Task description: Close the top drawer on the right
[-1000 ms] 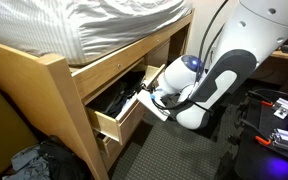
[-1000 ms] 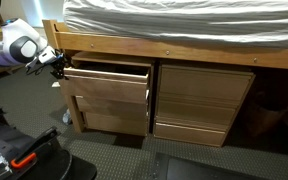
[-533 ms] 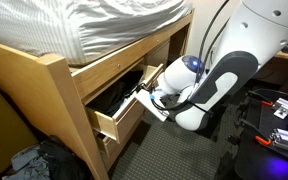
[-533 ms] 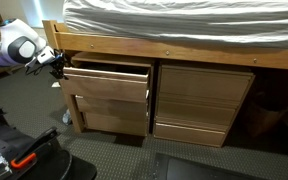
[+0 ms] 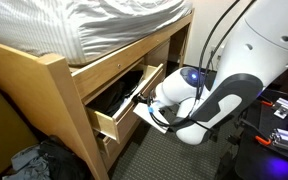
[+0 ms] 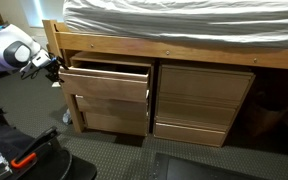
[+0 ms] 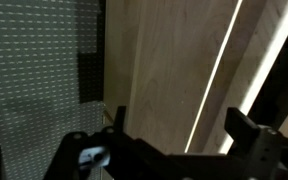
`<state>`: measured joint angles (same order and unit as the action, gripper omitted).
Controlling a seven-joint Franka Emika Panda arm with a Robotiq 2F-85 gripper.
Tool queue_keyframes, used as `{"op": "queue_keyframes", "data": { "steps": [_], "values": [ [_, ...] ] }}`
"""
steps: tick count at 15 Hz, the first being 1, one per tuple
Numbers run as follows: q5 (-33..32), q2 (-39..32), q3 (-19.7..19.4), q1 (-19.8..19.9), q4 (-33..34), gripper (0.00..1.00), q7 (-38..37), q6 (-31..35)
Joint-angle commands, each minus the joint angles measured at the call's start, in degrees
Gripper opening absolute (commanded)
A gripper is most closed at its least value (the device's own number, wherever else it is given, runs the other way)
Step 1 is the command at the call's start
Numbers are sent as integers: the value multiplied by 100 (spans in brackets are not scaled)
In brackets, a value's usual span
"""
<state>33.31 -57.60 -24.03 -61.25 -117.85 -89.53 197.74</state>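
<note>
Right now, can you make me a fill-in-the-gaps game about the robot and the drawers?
The top drawer under the bed is ____, not shut.
The sheet on the bed is coloured ____.
The gripper is beside the drawer and holds ____.
Missing words: open; white; nothing.

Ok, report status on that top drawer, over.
Gripper open, by the top drawer at its front corner. Drawer pulled out, not shut. No blocker seen outside it; inside too dark to tell.
</note>
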Motion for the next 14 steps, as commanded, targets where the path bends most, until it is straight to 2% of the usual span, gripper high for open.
{"op": "queue_keyframes", "data": {
  "steps": [1, 5, 6, 8, 9, 10, 11, 12, 13, 14],
  "values": [
    [61, -6, 14, 0, 2, 100, 46, 2],
    [117, -143, -7, -16, 111, 100, 63, -77],
    [393, -211, 319, 238, 272, 100, 396, -32],
    [538, -511, 561, 348, 466, 100, 335, -11],
    [365, -730, 458, 218, 514, 100, -60, 38],
    [553, -984, 302, 6, 578, 100, -127, 82],
    [1070, -1289, 79, -288, 677, 100, 91, 135],
    [1456, -1617, -387, -808, 724, 100, 98, 14],
    [1783, -1808, -542, -982, 734, 100, 195, 13],
    [1932, -2109, -921, -1379, 724, 100, -59, -105]
  ]
}}
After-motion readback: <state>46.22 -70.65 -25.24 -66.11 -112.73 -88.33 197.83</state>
